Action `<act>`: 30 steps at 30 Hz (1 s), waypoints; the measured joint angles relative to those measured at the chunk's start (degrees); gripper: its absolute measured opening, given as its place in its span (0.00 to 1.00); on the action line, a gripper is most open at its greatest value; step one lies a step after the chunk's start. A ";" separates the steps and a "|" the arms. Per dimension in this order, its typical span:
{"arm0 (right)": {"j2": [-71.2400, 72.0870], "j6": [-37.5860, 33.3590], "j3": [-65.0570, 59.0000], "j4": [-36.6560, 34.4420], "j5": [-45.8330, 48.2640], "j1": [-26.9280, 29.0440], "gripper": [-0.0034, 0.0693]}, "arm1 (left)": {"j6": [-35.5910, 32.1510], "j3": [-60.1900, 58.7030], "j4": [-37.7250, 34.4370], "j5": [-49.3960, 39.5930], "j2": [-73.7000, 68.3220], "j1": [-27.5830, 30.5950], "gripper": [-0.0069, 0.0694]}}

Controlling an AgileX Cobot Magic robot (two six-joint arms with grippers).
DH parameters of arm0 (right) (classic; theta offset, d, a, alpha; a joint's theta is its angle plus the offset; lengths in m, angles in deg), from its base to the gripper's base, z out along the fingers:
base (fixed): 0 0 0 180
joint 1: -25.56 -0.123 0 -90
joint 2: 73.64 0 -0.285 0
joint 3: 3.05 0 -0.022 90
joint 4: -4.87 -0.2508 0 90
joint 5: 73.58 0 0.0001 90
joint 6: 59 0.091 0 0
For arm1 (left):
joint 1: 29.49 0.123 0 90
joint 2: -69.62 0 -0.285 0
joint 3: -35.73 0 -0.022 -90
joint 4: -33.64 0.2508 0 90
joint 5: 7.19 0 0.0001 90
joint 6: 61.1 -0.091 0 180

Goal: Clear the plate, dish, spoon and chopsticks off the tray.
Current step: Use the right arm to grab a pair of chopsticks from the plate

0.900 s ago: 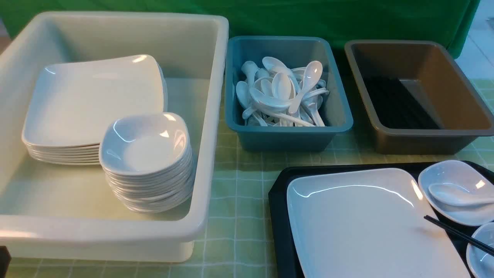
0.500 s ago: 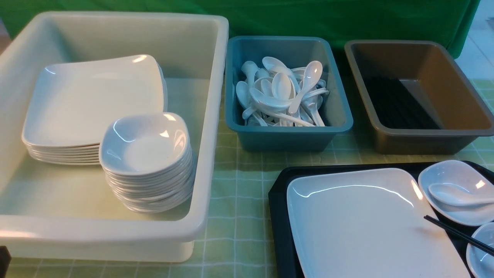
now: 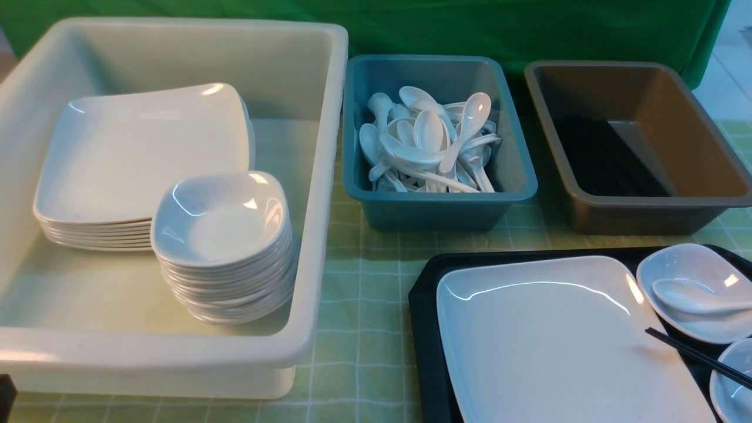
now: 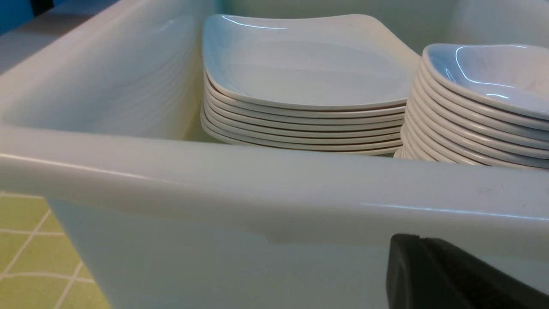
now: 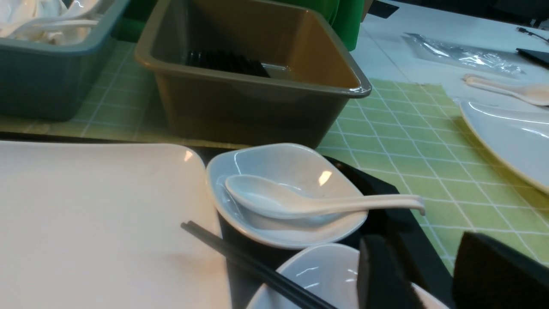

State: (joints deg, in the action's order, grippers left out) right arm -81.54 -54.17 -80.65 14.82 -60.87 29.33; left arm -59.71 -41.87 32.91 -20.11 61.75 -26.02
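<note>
The black tray (image 3: pixel 423 305) lies at the front right. On it rests the large white plate (image 3: pixel 552 341). Beside the plate a small white dish (image 3: pixel 693 261) holds the spoon (image 3: pixel 687 296), whose handle juts over the tray's edge. The black chopsticks (image 3: pixel 693 352) lie across the plate's corner and over a second dish (image 3: pixel 731 388). My right gripper (image 5: pixel 433 266) is open, with one finger over the near dish (image 5: pixel 317 270) and the other outside the tray's rim (image 5: pixel 386 189). My left gripper (image 4: pixel 429 266) is shut and empty, close against the white tub's outer wall.
A big white tub (image 3: pixel 329 176) on the left holds a stack of plates (image 3: pixel 141 153) and a stack of bowls (image 3: pixel 223 235). Behind the tray stand a teal bin (image 3: pixel 437 205) of spoons and a brown bin (image 3: pixel 640 217) with black sticks. Another plate (image 5: pixel 506 137) lies off to the right.
</note>
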 joint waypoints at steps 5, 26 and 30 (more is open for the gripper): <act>0.00 0.00 0.00 0.00 0.00 0.00 0.39 | 0.00 0.00 0.00 0.00 0.00 0.00 0.09; 0.00 24.14 0.00 -12.84 -0.23 0.00 0.39 | -0.09 0.00 0.00 0.00 0.00 0.00 0.09; 0.00 32.72 0.00 -14.85 -0.23 0.00 0.39 | -0.04 0.00 0.00 0.00 0.00 0.00 0.09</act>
State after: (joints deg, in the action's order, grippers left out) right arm -81.54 -21.45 -80.65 -0.03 -61.10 29.33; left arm -59.75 -41.87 32.91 -20.11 61.75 -26.02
